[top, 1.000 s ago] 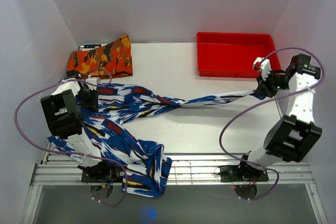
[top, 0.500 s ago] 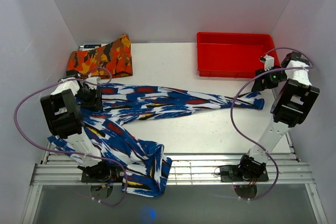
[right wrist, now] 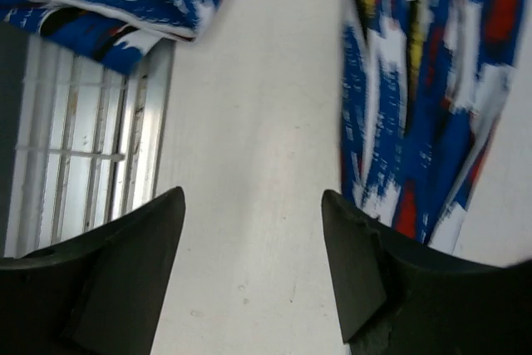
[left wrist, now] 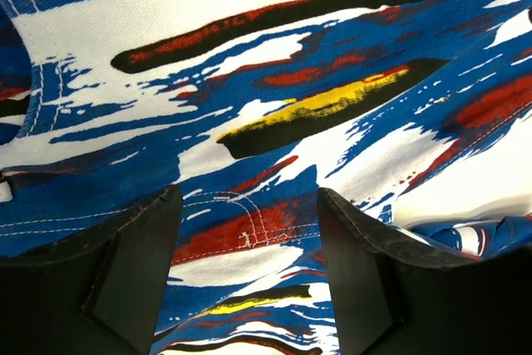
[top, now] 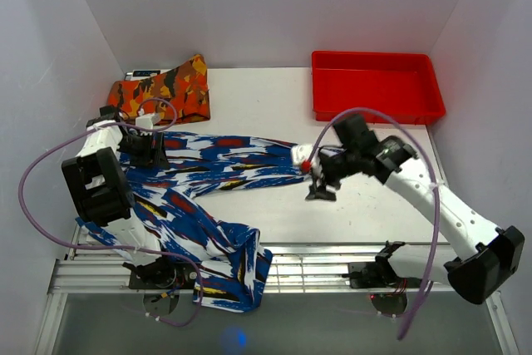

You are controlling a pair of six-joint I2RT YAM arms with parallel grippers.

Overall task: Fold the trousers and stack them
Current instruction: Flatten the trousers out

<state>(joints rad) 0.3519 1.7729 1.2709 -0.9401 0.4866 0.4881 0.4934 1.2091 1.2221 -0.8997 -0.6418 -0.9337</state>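
The trousers [top: 216, 164] carry a royal-blue and white brushstroke print with red patches and yellow and black streaks. The folded cloth [top: 162, 93] is orange, red and black camouflage. The tray [top: 374, 114] is plain red, the worktop [top: 258, 101] white.

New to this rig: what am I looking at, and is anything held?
Two robot arms stand at the near edge of a table. The wide picture looks down from above: left arm, right arm. The other two come from a camera on each wrist, looking past its jaws. On the table: blue printed trousers, a folded orange cloth, a red tray. Both pairs of jaws are open and empty, the left over the trousers, the right over bare table beside a trouser leg.
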